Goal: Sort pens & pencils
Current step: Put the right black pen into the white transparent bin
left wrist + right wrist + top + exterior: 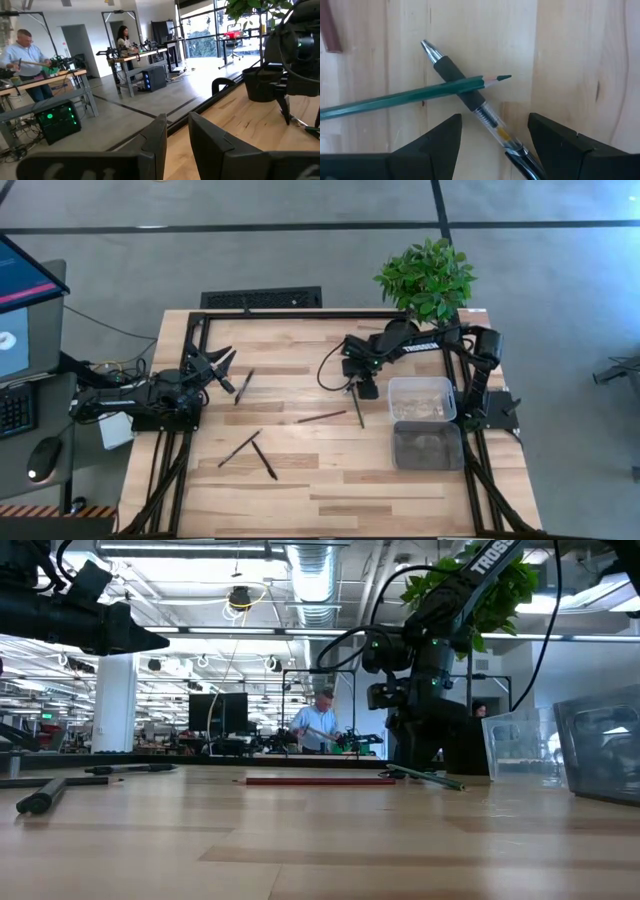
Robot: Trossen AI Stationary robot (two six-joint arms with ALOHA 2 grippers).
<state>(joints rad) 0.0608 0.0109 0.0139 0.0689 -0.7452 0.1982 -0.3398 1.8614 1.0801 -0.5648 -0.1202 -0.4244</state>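
Note:
Several thin pens and pencils lie flat on the wooden table. In the right wrist view a green pencil (pixel 415 95) lies across a pen (pixel 470 100) with a dark grip and a clear barrel. My right gripper (pixel 495 120) is open and points down over this pair (pixel 357 408), one finger on each side of the pen. A reddish-brown pencil (pixel 322 417) lies just to their left. One dark stick (pixel 244 385) lies near my left gripper (pixel 220 365), which is open and raised at the table's left side. Two more sticks (pixel 240 448) (pixel 265 460) lie crossed towards the near edge.
A clear bin (pixel 422 398) and a dark bin (pixel 428 445) stand side by side at the table's right, beside the right arm. A potted plant (pixel 428 278) stands at the far right corner. A black frame rail (pixel 300 313) runs along the far edge. People work at benches beyond the table.

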